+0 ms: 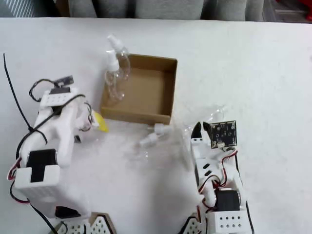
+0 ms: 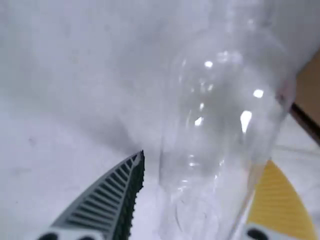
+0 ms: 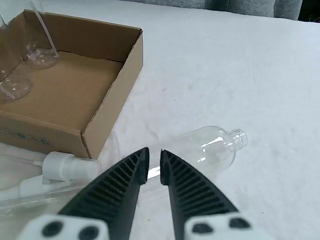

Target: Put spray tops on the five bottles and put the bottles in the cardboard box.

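Wrist views: clear bottle (image 2: 225, 100) within left tool (image 2: 206, 160), clamping unclear; right tool (image 3: 154, 155) together beside uncapped bottle (image 3: 210, 150).

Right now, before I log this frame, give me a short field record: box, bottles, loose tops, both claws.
box contents: two capped bottles standing at the far-left corner of the cardboard box
loose tops: two spray tops lying on the table in front of the box
uncapped bottle: on its side, just beyond the right claw
left claw: a clear bottle sits in it, grip not confirmable
right claw: nearly closed, empty
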